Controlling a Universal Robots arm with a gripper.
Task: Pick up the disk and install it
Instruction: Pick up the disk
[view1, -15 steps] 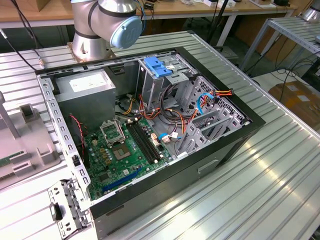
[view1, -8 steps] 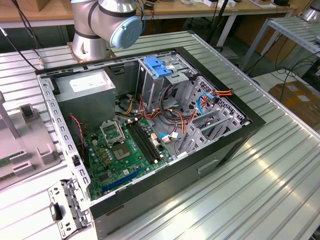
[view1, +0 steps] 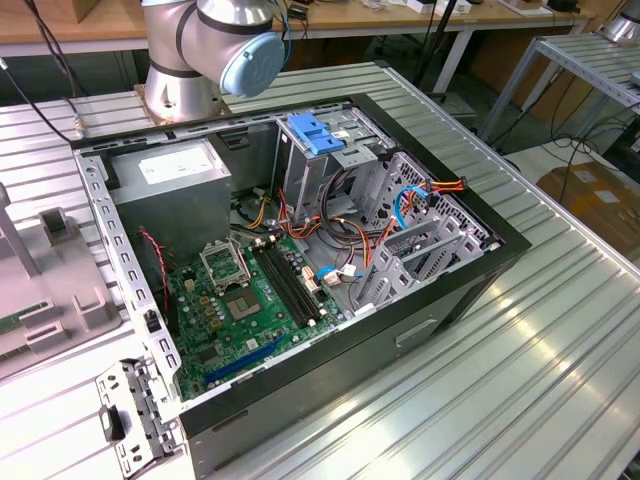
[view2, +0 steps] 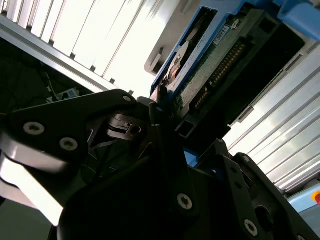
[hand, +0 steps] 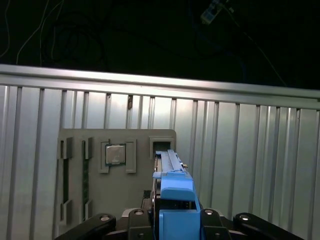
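The disk (hand: 173, 186) sits edge-on between my gripper's (hand: 172, 220) black fingers, its blue carrier rails toward the camera in the first wrist view. In the second wrist view the disk (view2: 215, 55) shows its green circuit board, a dark connector and the blue rail, and my gripper (view2: 187, 127) is shut on it. The disk hangs over a grey holder tray (hand: 117, 190) on the ribbed metal table. In the exterior view, the open computer case (view1: 500, 250) lies on its side, with a grey drive cage (view1: 340, 170) at its far end.
A blue plastic bracket (view1: 318, 133) tops the drive cage. A grey power-supply box (view1: 170, 185), a green motherboard (view1: 240, 310) and loose cables fill the case. The arm's base (view1: 200, 60) stands behind the case. The tray holds a processor chip (hand: 116, 154).
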